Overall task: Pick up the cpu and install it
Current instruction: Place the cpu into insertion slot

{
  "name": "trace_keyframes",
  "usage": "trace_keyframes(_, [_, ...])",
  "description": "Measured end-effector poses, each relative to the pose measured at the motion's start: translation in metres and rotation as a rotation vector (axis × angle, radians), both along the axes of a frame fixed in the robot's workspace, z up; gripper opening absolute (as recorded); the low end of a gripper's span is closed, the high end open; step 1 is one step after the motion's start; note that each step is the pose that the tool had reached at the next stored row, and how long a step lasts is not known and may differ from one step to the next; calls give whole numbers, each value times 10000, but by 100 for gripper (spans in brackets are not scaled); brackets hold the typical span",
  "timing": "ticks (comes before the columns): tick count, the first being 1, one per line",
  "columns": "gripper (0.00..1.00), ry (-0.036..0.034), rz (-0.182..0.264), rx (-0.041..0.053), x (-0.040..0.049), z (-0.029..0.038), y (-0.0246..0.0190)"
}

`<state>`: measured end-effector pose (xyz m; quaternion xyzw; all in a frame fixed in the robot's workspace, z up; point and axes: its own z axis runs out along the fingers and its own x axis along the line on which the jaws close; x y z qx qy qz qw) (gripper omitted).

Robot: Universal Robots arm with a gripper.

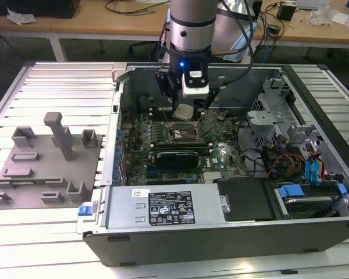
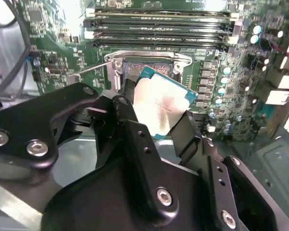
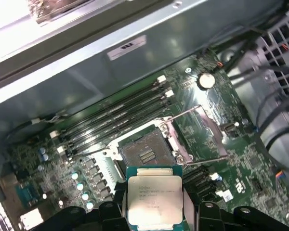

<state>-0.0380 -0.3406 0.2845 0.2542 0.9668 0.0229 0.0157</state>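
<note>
Pick-up done, installation not yet made. The small flat square cpu with a silvery-grey metal top and green edge (image 3: 154, 204) is clamped by two opposite edges between the black fingers (image 2: 183, 127) of the claw (image 2: 160, 109), which is closed just to the chip's width. In the exterior view, claw and chip are seen in the upper middle of the frame, inside the open dark-grey computer case (image 1: 221, 238) and raised above the green motherboard (image 1: 221, 154). The black square socket (image 3: 143, 155) is uncovered, with its metal retaining frame (image 3: 202, 127) swung open beside it, and no chip lies in it. The cpu is held near the socket but apart from it, so seating the chip and closing the frame are judged not yet done. Grey plastic fixture blocks (image 1: 61, 136) stand on the ribbed metal bench (image 1: 58, 81) at the exterior view's left.
</note>
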Motion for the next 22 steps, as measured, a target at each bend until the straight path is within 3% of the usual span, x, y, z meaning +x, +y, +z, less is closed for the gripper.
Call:
trace_keyframes(5, [55,0,-1002,1,0,-2,0])
trace_keyframes(7, [55,0,-1767,0,0,-4,0])
trace_keyframes(15, [55,0,-3512,0,0,-8,0])
trace_keyframes(22, [55,0,-5387,0,0,-13,0])
